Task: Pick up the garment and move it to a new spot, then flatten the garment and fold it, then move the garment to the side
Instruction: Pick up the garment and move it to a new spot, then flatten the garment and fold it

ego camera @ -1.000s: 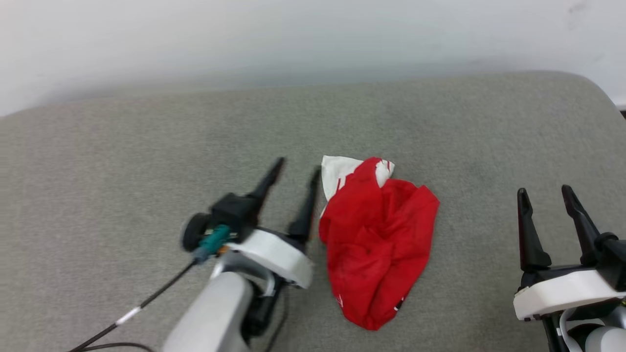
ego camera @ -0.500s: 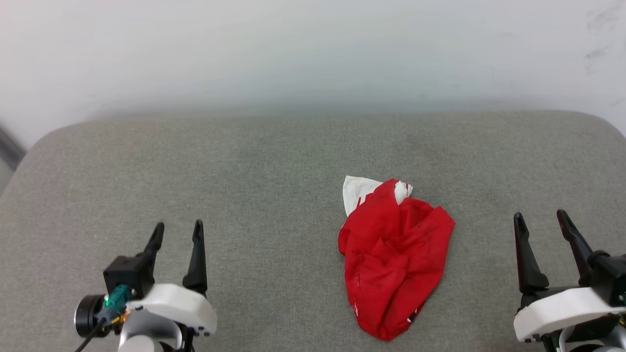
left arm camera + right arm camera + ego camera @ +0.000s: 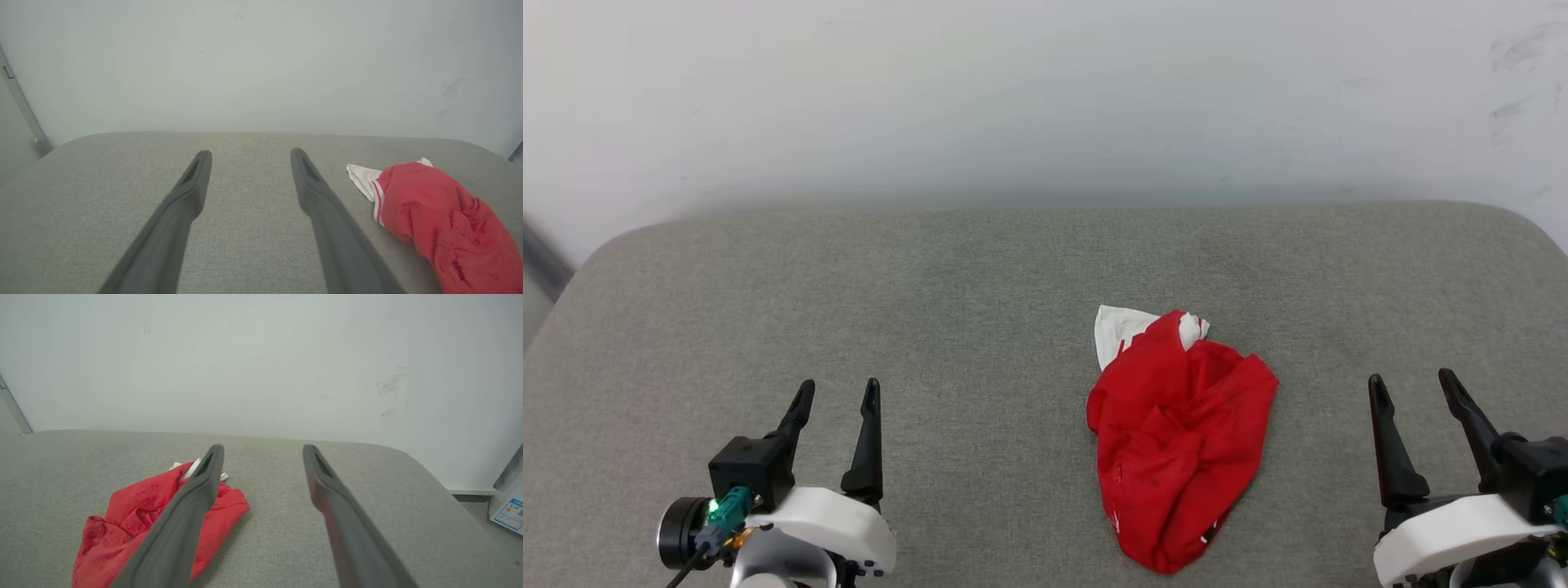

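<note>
Bright red crumpled jersey garment (image 3: pixel 1180 441) bunched right of centre. Left gripper (image 3: pixel 840 388), right gripper (image 3: pixel 1411 377): fingers spread wide, empty. Risk: pinch may catch several layers, wad stays bunched.

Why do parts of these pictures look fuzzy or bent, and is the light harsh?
Head view: soft light, no glare; the garment casts hardly any shadow, and the far edge of the cushion looks hazy and bowed. Left wrist view: the left tool looms large and soft, though the garment's striped trim reads clearly. Right wrist view: a faint shadow lies beside the garment.
</note>
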Robot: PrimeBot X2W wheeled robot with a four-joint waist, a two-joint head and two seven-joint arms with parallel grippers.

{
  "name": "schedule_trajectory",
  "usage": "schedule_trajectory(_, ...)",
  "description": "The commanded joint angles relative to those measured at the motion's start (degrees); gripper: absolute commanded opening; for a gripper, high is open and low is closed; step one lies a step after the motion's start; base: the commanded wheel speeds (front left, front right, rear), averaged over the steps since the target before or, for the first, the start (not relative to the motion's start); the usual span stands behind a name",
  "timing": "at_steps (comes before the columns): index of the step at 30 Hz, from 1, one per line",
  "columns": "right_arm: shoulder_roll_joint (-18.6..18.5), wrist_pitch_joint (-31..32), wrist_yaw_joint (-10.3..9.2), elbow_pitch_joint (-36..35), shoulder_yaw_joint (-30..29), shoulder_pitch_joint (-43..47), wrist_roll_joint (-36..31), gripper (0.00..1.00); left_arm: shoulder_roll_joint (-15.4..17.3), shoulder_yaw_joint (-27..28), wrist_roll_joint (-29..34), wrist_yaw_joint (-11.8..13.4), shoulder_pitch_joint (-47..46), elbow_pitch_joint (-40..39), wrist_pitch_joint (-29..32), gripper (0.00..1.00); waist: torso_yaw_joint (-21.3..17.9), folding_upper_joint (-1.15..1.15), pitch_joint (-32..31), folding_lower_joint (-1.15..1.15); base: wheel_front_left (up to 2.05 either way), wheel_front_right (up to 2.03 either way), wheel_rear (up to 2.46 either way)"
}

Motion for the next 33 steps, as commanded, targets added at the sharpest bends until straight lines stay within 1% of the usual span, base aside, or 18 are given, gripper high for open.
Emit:
schedule_trajectory(1,0.02,-0.09,-0.02,-0.18,0.05,0.63,0.15,1.0,0.2,-0.03,0.09,0.36,0.43,-0.38,0.23,1.0,-0.11,0.0,0.06,0.0,0.0,0.0,0.0)
schedule_trajectory(5,0.02,1.17,-0.02,0.79,-0.18,0.95,0.8,1.0,0.2,-0.19,-0.07,0.52,0.23,-0.73,0.43,1.0,-0.21,0.0,0.31,0.0,0.0,0.0,0.0)
schedule_trajectory(7,0.0,2.28,-0.02,1.66,-1.21,0.54,2.66,1.0,-0.01,-0.31,-0.16,0.55,-0.18,-0.91,0.35,1.0,-0.17,0.0,0.59,0.0,0.0,0.0,0.0)
schedule_trajectory(11,0.0,6.01,-0.02,4.41,-3.3,-1.45,4.01,1.0,-0.34,-0.58,0.0,0.56,-0.97,-1.13,-0.02,1.0,-0.03,0.0,1.31,0.0,0.0,0.0,0.0)
schedule_trajectory(12,0.03,10.57,-0.02,7.2,-4.42,-2.9,4.8,1.0,-0.59,-0.82,0.21,0.49,-1.65,-1.43,-0.24,1.0,0.34,0.0,2.56,0.0,0.0,0.0,0.0)
schedule_trajectory(13,0.03,10.57,-0.02,7.2,-4.42,-2.9,4.8,1.0,-0.59,-0.82,0.21,0.49,-1.65,-1.43,-0.24,1.0,0.34,0.0,2.56,0.0,0.0,0.0,0.0)
schedule_trajectory(17,0.05,21.42,-0.02,12.69,-5.56,-8.51,5.96,1.0,-1.38,-1.25,0.0,0.07,-2.87,-1.33,-1.31,1.0,1.66,0.0,5.05,0.0,0.0,0.0,0.0)
schedule_trajectory(21,-2.63,30.8,-0.02,16.99,-3.67,-14.29,8.04,1.0,-2.4,-2.12,0.1,-0.77,-4.99,-0.79,-2.23,1.0,4.02,0.0,7.74,0.0,0.0,0.0,0.0)
schedule_trajectory(25,-5.29,36.79,-0.02,19.85,0.02,-19.27,11.13,1.0,-3.09,-2.56,0.24,-1.4,-7.29,0.17,-3.2,1.0,6.27,0.0,10.49,0.0,0.0,0.0,0.0)
schedule_trajectory(28,-6.71,39.43,-0.02,22.69,2.72,-22.56,12.45,1.0,-3.72,-2.82,0.26,-1.8,-8.76,0.85,-3.78,1.0,7.4,0.0,12.25,0.0,0.0,0.0,0.0)
schedule_trajectory(33,-6.66,40.14,-0.02,29.82,4.65,-26.35,14.51,1.0,-4.3,-3.09,0.12,-2.63,-10.55,2.42,-4.6,1.0,8.89,0.0,14.33,0.0,0.0,0.0,0.0)
